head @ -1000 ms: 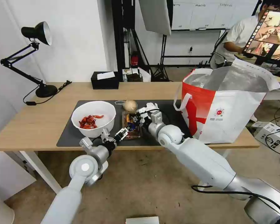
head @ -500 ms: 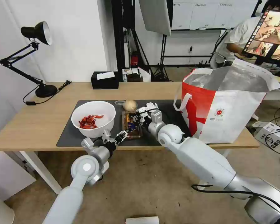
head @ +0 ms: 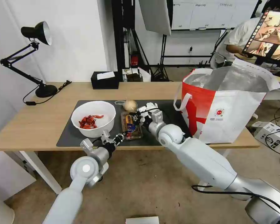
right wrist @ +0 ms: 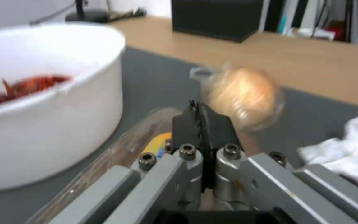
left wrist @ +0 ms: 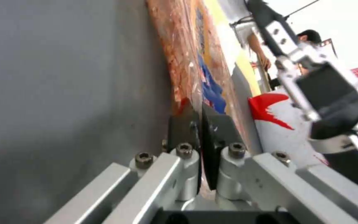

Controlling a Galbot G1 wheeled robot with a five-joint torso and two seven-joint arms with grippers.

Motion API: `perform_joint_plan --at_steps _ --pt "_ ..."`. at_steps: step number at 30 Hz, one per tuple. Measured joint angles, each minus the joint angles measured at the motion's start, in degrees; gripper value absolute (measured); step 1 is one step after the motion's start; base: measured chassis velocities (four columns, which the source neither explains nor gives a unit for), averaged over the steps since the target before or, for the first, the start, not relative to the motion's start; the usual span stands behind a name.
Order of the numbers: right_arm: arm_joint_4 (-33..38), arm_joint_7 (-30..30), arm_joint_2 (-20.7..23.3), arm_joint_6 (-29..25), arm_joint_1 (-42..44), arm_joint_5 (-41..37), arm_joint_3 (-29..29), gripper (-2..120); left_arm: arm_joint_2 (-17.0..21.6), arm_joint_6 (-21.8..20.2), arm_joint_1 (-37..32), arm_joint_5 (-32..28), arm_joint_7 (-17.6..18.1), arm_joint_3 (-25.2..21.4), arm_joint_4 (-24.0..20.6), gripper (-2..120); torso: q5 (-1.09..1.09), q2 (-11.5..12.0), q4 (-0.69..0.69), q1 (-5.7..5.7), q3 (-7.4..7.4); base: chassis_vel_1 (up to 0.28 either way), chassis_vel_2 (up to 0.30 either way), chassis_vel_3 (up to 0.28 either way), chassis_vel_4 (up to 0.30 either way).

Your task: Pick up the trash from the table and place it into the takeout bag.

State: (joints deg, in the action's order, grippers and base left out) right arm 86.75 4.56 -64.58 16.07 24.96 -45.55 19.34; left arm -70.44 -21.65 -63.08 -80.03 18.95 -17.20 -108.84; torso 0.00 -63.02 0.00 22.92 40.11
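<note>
- The left gripper (head: 120, 136) reaches low over the table's (head: 40, 124) near edge, jaws pinching the near rim of the clear tray (head: 131, 125).
- The right gripper (head: 139, 115) angles down at the tray's far end, jaws shut above its rim.
- One bowl (head: 93, 118), one beige ball (head: 130, 105) and one tissue (head: 149, 107) lie on the mat (head: 68, 137).
- The takeout bag (head: 227, 109) stands open at the right, its round red logo (head: 219, 112) unreadable.

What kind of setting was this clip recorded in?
Probably a lab or studio rather than a home: a softbox on a light stand and whiteboards stand behind the table, and cables trail to a power strip on the floor.
</note>
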Motion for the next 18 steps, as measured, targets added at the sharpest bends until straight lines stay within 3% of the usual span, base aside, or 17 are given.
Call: perform_joint_plan --at_steps 9,13,18 --pt "10.0 1.8 4.5 -1.9 6.1 -0.6 -6.1 0 0.5 1.2 -0.5 0.0 -0.9 -0.3 -3.1 0 0.01 0.0 -0.01 0.00 0.00 0.000 0.000 0.000 0.000" --pt "16.3 3.9 6.9 -2.8 11.8 0.3 -9.5 0 0.7 1.9 -0.7 0.5 -0.9 0.0 -5.0 0 0.01 0.0 0.00 0.00 0.00 0.000 0.000 0.000 0.000" --pt "26.0 5.8 10.7 -4.2 24.4 4.6 -18.2 0 1.4 3.2 -0.4 0.7 -0.7 0.5 -8.0 0 0.01 0.0 -0.02 0.00 -0.01 0.000 0.000 0.000 0.000"
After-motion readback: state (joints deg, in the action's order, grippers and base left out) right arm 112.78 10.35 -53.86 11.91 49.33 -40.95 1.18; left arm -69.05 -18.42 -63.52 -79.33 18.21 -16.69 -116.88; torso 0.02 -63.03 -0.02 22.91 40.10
